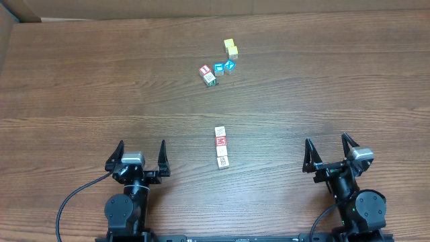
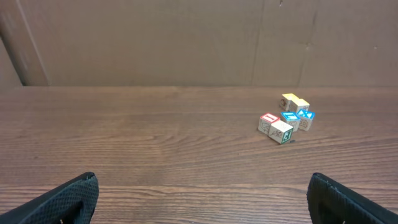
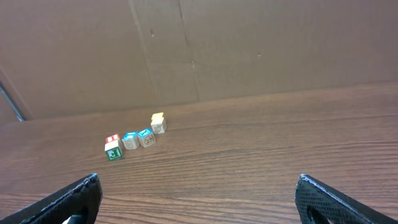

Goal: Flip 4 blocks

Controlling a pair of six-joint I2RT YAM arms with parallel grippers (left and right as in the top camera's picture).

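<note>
Resting by the near edge of the bench (image 1: pixel 80 87), the left jaws and the right jaws both stand spread wide, pinching nothing. Between the two arms, nearer that edge than the far one, a short row of blocks (image 1: pixel 221 152) lies end to end, the red M block (image 1: pixel 220 142) among them. Toward the far edge sits a cluster: a red-bordered block (image 1: pixel 204 69), a green-print block (image 1: pixel 210 79), two blue-bordered blocks (image 1: pixel 218 68), and just beyond, two yellow cubes (image 1: pixel 231 48) touching each other.
</note>
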